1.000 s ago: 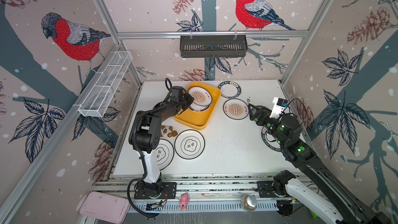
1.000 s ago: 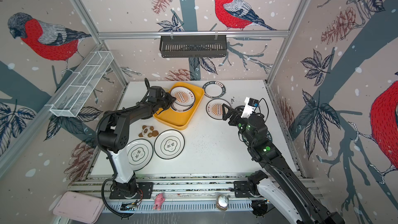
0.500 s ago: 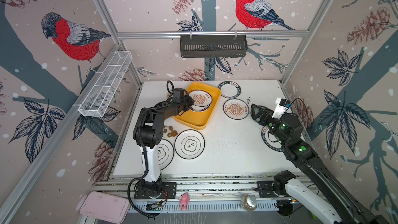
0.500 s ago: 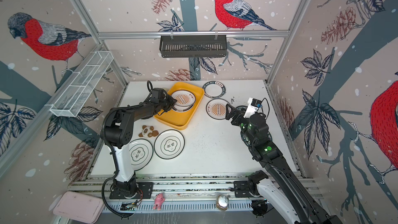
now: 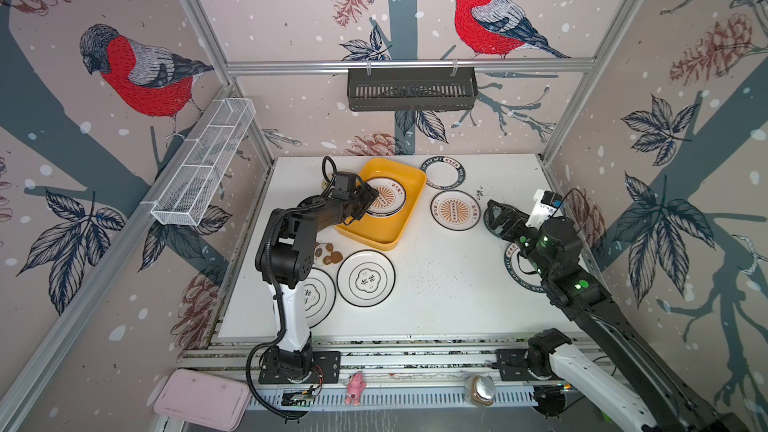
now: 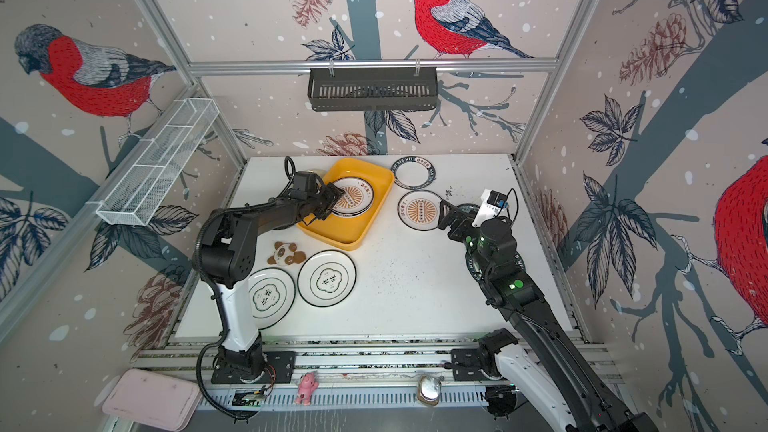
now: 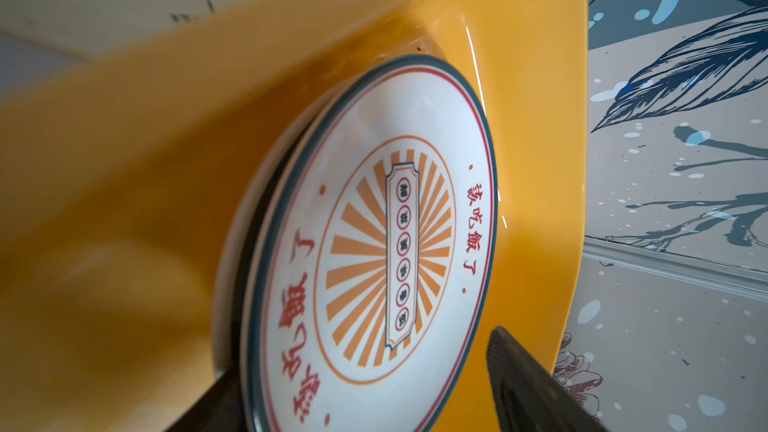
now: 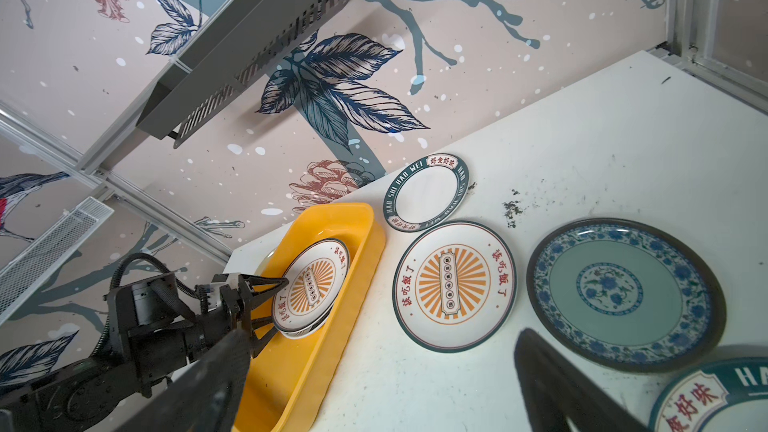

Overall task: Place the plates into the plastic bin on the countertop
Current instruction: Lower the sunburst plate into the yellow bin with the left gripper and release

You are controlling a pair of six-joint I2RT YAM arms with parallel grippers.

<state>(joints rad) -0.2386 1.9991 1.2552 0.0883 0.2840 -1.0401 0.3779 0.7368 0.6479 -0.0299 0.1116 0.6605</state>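
Note:
The yellow plastic bin sits at the back of the white countertop. An orange sunburst plate lies in it on top of other plates. My left gripper is open, its fingers either side of that plate's rim. My right gripper hangs open and empty over the table, between a second sunburst plate and a teal patterned plate.
A lettered-band plate lies behind the sunburst plate, another under the right arm. Two white black-rimmed plates lie front left, beside a panda toy. A black basket and a wire basket hang on the walls.
My left gripper has opened and let go of the sunburst plate, which now rests in the bin. The right gripper has drifted slightly to the right and stayed open.

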